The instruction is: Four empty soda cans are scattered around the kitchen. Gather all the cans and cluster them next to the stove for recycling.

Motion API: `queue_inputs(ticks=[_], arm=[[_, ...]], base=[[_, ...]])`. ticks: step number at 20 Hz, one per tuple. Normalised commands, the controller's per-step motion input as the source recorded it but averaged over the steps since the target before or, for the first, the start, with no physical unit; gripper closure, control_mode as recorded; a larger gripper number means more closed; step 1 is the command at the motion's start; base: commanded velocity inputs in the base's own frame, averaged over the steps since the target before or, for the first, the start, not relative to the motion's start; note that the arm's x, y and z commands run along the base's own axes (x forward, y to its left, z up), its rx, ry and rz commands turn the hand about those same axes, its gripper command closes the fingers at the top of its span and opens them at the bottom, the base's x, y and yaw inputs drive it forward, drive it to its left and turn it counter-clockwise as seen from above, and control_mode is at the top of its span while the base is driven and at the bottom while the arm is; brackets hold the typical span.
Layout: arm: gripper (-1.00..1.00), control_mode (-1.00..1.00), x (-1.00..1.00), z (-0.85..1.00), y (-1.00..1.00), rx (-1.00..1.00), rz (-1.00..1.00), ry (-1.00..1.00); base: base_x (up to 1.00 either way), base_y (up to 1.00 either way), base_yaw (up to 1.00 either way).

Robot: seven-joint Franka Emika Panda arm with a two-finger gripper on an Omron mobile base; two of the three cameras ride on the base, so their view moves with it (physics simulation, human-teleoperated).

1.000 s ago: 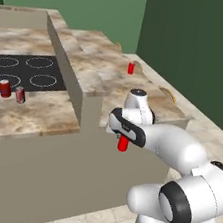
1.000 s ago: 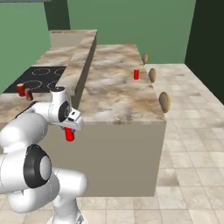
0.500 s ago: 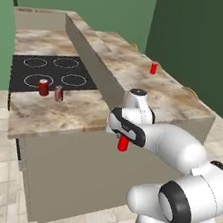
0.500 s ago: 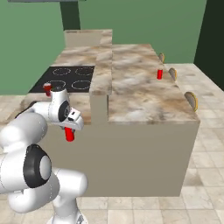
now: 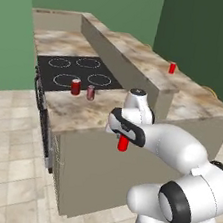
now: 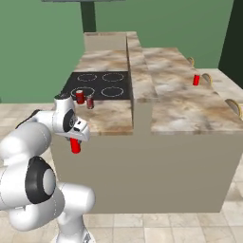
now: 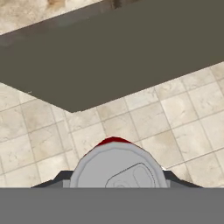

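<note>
Your claw (image 5: 123,138) is clamped on a small red cylindrical soda can (image 5: 123,144), held over the floor beside the tan marbled counter (image 5: 78,113); two more red cans (image 5: 76,86) stand by the black flat-top stove (image 5: 79,72).

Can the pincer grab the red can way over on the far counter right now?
Probably not. The pincer is already shut on a can, held low in front of the counter. The far can stands beyond the raised ledge, far from the arm.

Two cans (image 5: 83,89) stand at the stove's (image 5: 55,77) near edge; tabletop (image 5: 83,112) beside them lies bare. A raised ledge (image 5: 123,60) walls off the far can (image 5: 172,68).
</note>
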Motion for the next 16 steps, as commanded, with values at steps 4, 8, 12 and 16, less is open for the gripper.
queue_inputs(ticks=[4, 8, 12, 16], arm=[[1.0, 1.0, 0.0, 0.0, 0.0, 0.0, 0.0, 0.0], [1.0, 1.0, 0.0, 0.0, 0.0, 0.0, 0.0, 0.0], [1.0, 1.0, 0.0, 0.0, 0.0, 0.0, 0.0, 0.0], [1.0, 1.0, 0.0, 0.0, 0.0, 0.0, 0.0, 0.0]], base=[[0.12, 0.71, -0.08], [0.16, 0.66, -0.14], [0.22, 0.62, -0.18], [0.26, 0.56, -0.27]])
